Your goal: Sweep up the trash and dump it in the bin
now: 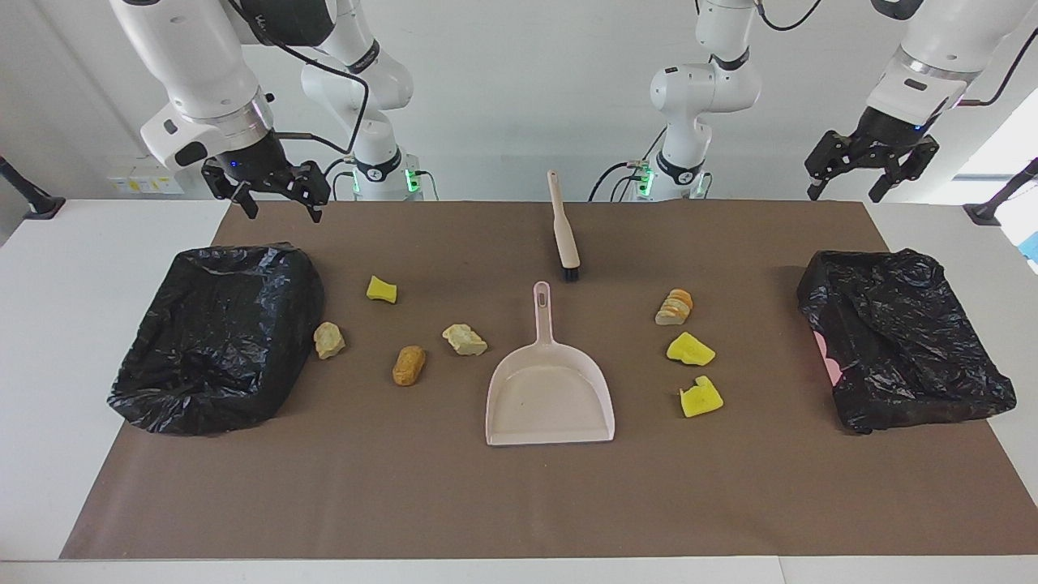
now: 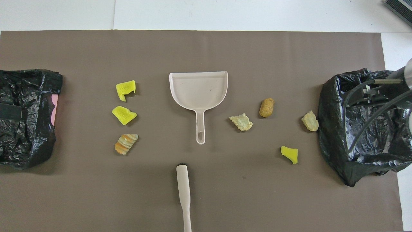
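Note:
Seven trash lumps lie on the brown mat. Toward the right arm's end are a yellow chunk (image 1: 381, 289) (image 2: 289, 154), two beige pieces (image 1: 328, 340) (image 1: 464, 340) and an orange-brown piece (image 1: 409, 365). Toward the left arm's end are a sliced bread piece (image 1: 675, 307) and two yellow chunks (image 1: 690, 349) (image 1: 701, 397). The pink dustpan (image 1: 550, 397) (image 2: 198, 87) lies in the middle. The brush (image 1: 564, 231) (image 2: 183, 187) lies nearer to the robots than the dustpan. My right gripper (image 1: 278, 207) is open, up in the air over the mat's edge. My left gripper (image 1: 845, 193) is open, raised over the table's corner.
A bin lined with a black bag (image 1: 215, 332) (image 2: 363, 129) stands at the right arm's end, touching one beige piece. A second black-bagged bin (image 1: 900, 341) (image 2: 25, 116) stands at the left arm's end. White table (image 1: 81, 268) borders the mat.

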